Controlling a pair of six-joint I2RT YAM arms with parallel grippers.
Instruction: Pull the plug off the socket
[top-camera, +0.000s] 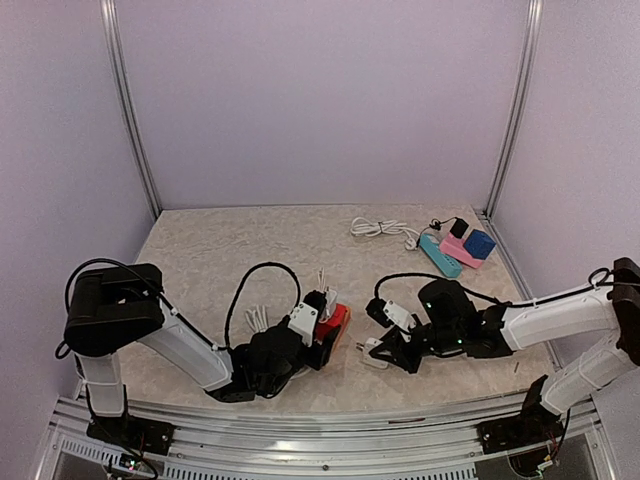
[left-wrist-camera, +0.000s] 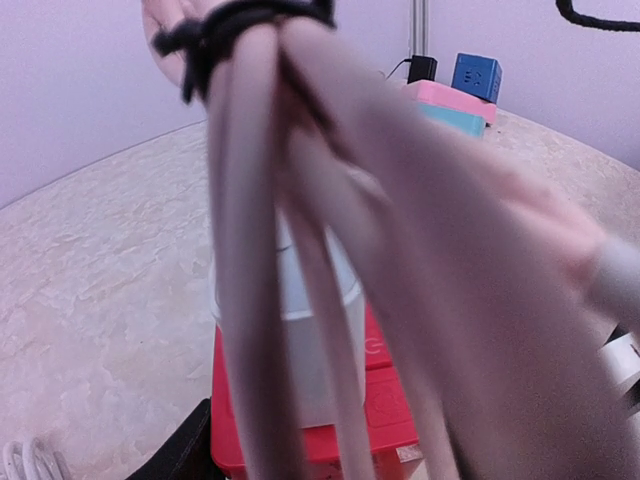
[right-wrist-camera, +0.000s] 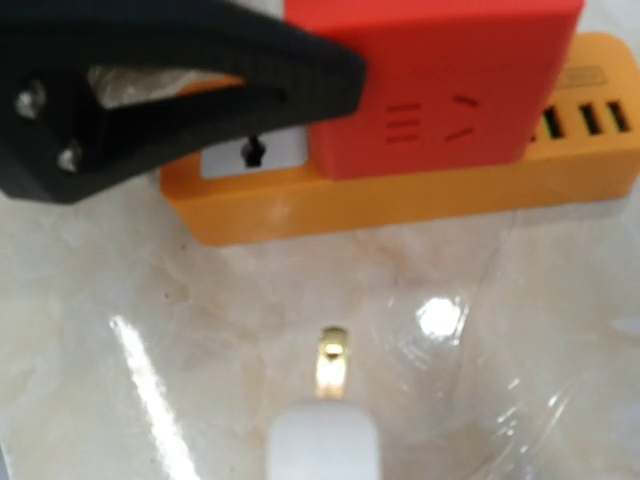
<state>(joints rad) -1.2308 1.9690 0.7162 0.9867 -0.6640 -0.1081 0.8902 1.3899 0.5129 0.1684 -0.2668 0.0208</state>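
Plug (right-wrist-camera: 322, 440) lies clear of the socket (right-wrist-camera: 400, 195), just in front of its long side. One brass pin points at the socket, with bare worktop (right-wrist-camera: 130, 300) between them, so extraction is judged complete or nearly so.

The right fingers (top-camera: 400, 358) appear closed on the plug body, though the wrist view hides the contact. One black finger (right-wrist-camera: 150, 90), judged to belong to the left arm, lies across the socket's end. Whether the left fingers are clamped or merely pressing cannot be told.

Procedure: draw the plug straight back along the pin axis, without twist or lift, while the socket is braced against sliding on the glossy worktop.

- **Socket:** smooth moulded plastic, an orange bar with slots and a red cube (right-wrist-camera: 440, 90) on top.
- **Plug:** white, rounded and shiny.
- **Worktop:** marbled and reflective.
- **Cable bundle (left-wrist-camera: 300, 200):** pale, flexible cords cinched by a black tie (left-wrist-camera: 240, 25), standing above the socket. It could snag.
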